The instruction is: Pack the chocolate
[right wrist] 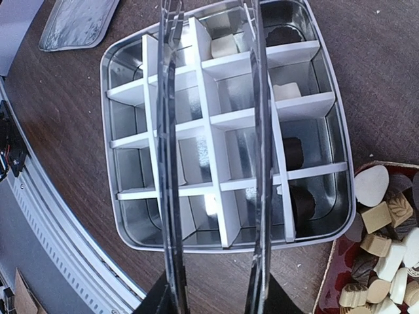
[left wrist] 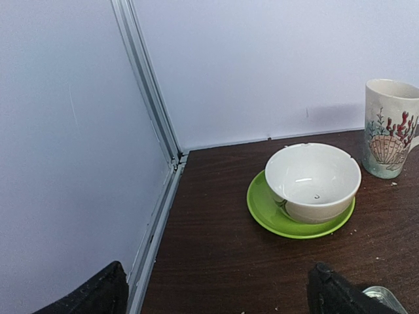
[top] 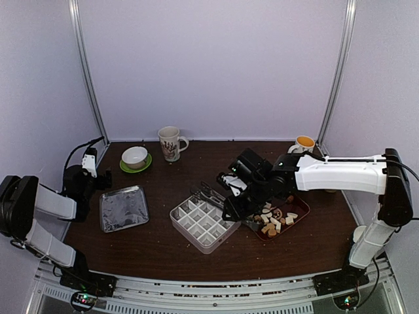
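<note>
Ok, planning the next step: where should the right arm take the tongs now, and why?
Probably over to the red tray for another chocolate: the tongs hang spread and apparently empty above the divided tin, and most of its compartments are bare.

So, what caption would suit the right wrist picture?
Open metal tongs hover over a divided tin holding a few chocolates, more waiting in the tray beside it.

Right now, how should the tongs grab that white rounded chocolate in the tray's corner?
From straight above, tongs pinching the white chocolate across its sides. It lies flat, top exposed; the tray rim and other pieces crowd it, likely blocking a sideways approach.
</note>
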Controlling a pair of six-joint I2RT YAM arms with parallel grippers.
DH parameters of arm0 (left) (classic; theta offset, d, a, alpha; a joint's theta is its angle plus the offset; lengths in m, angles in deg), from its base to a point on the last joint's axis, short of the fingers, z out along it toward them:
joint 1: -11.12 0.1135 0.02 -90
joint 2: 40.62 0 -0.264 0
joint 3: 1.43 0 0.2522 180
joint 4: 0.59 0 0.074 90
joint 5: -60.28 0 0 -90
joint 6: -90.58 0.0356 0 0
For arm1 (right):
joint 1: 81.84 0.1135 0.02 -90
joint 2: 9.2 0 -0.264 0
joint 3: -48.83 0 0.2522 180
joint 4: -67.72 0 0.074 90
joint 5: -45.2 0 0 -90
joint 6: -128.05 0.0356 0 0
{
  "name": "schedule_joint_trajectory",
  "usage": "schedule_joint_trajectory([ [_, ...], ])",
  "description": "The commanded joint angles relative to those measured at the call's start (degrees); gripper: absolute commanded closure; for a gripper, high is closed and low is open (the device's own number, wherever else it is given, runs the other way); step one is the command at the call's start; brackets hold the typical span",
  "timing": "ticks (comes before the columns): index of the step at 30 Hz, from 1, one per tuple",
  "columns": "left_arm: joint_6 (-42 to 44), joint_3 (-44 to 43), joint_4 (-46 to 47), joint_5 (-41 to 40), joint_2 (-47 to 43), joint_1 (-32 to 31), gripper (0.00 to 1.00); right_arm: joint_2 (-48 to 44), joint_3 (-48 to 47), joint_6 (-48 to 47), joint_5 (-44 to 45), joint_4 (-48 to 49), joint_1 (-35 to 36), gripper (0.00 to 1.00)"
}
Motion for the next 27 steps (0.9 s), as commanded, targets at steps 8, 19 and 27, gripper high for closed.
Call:
schedule_joint_trajectory([
  [8,-0.2,0.1,3.6,0.0,0.3,0.5,0.02,-5.3,-4.3,-1.2,4.5,-4.6,0.4,0.64],
  [19,-0.2,0.1,3.7,0.0,0.3,0.5,0.02,-13.5,-4.8,0.0,7.5,-16.9,0.2,0.65],
  [27,-0.2,0.1,3.6,0.0,0.3,0.4,0.02,-20.6,2.0,2.2,7.0,-25.1,-2.2,0.65],
])
